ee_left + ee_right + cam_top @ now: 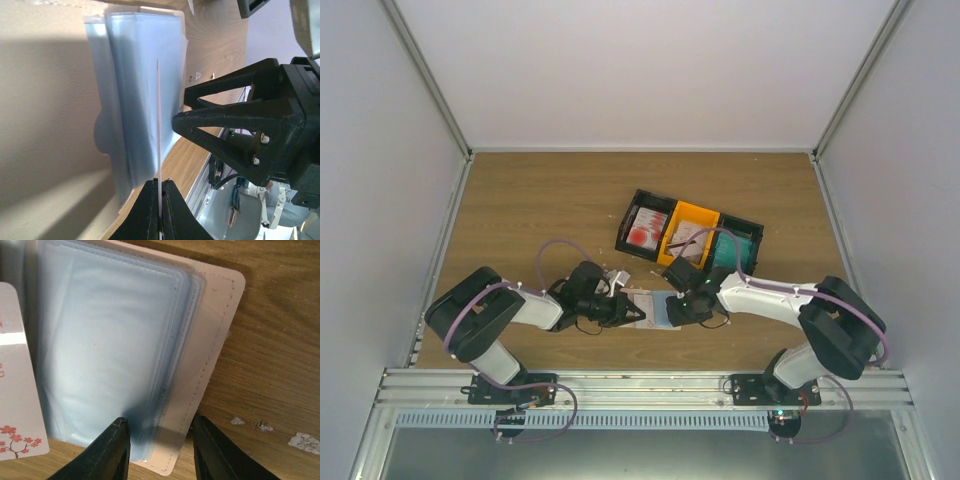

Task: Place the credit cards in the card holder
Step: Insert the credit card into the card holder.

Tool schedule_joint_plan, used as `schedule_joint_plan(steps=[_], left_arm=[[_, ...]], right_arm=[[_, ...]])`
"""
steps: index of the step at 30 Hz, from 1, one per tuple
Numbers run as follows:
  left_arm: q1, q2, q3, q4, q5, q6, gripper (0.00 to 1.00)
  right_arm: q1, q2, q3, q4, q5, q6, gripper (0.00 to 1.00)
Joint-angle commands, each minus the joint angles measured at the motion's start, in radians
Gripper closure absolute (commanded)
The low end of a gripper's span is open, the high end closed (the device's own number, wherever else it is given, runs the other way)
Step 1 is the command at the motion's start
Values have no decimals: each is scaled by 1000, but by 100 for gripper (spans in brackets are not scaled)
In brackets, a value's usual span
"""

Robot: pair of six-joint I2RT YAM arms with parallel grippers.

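Note:
The card holder [658, 310] lies open on the table between both arms, its clear sleeves [105, 340] fanned over the beige cover [215, 335]. My left gripper [160, 183] is shut on a thin white credit card [158, 120], seen edge-on and standing over the sleeves [145, 75]. The same card [15, 390], white with red blossoms, shows at the left of the right wrist view. My right gripper [160, 434] is open, its fingers straddling the holder's near right corner, one over the sleeves and one at the cover's edge. From above, the two grippers [638, 313] [682, 306] face each other across the holder.
A row of bins stands behind the holder: a black one [645, 228] with a red-marked card, an orange one [688, 236] and a teal-filled one [736, 246]. Small white scraps [305, 442] lie on the wood to the right. Walls enclose the table on three sides.

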Motion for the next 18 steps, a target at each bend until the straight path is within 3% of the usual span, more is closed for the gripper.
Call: schedule_joint_plan(steps=[1,8,18], left_arm=[[-7,3,5,65,-14,-1,100],[-4,18,50,-22,-21,28,100],[-2,-52,37,-112,-91,10,100]], right_arm=[[8,12,-61,23,-35,44,66],[-8,-10,-73,18,-31,56,75],[-29,-16,-86,30,-37,52,78]])
